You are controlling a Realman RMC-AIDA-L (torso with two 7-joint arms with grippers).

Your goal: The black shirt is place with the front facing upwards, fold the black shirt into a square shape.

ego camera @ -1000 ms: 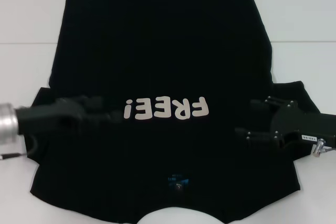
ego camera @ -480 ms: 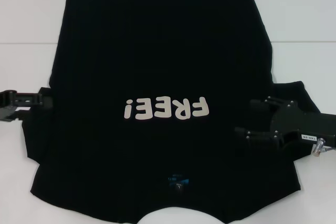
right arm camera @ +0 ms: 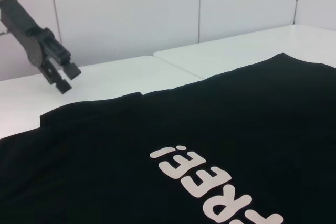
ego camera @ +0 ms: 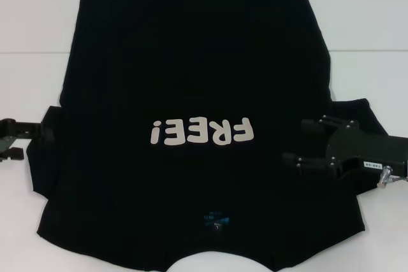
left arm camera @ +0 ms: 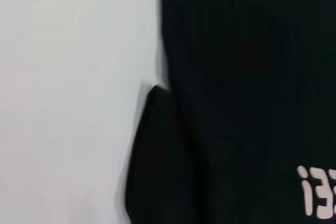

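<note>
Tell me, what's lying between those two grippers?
Head view: only the shirt, with its lettering, between the left gripper and right gripper.

The head view looks forward and steeply down from above, taking in nearly the whole black shirt (ego camera: pixel 197 125) spread on the white surface (ego camera: pixel 370 23), collar nearest the camera, so the white lettering (ego camera: pixel 203 132) reads upside down. The left wrist view sits close over the shirt's left edge, facing almost straight down — it catches one sleeve (left arm camera: pixel 157 166), bare surface beside it and the end of the lettering. The right wrist view is low, looking nearly level across the shirt toward the left claw (right arm camera: pixel 60 74) and a wall behind. All three share the lettering.
</note>
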